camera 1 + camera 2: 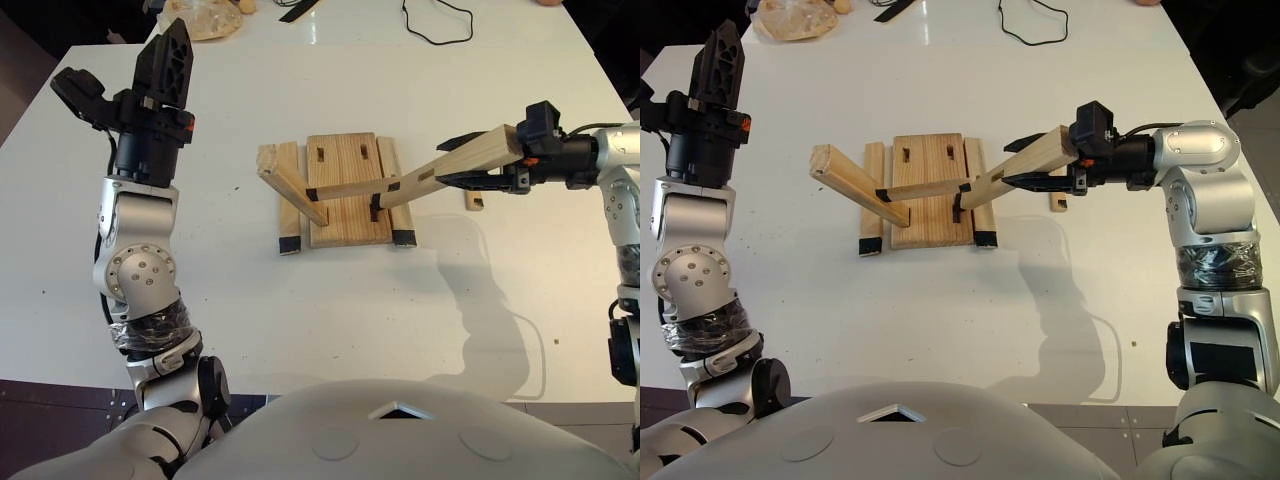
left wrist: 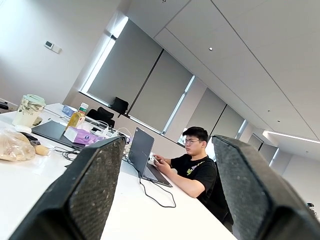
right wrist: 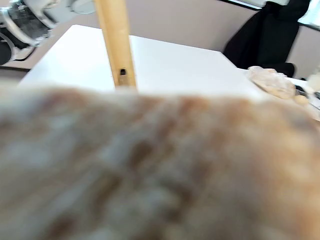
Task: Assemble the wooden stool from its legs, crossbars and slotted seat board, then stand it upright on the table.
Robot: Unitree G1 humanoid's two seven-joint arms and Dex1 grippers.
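**Right gripper is holding a leg frame over the seat board**

The right gripper (image 1: 462, 170) is pinching the top end of one wooden leg (image 1: 480, 150). A crossbar (image 1: 345, 190) is joining that leg to a second leg (image 1: 292, 187), so the three pieces are holding together as one frame. The second leg is standing in a slot of the seat board (image 1: 340, 160), which is lying flat in the middle of the table (image 1: 300, 330). Two spare legs (image 1: 290, 220) are lying just beside the board, one on each side. A small wood piece (image 1: 473, 203) is lying near the right gripper.

The left gripper (image 1: 165, 60) is pointing up in the air, well apart from the wood. Its fingers (image 2: 95, 195) are spread and holding nothing.

The wood is looking hard, stiff and fairly light, so it is probably not going to bend. But the frame is long and is being held at one far end, so it is likely wanting to tip or twist. The smooth wood may slip, and the joints may pull loose. Taking the second leg close to the crossbar looks like the safest extra hold.
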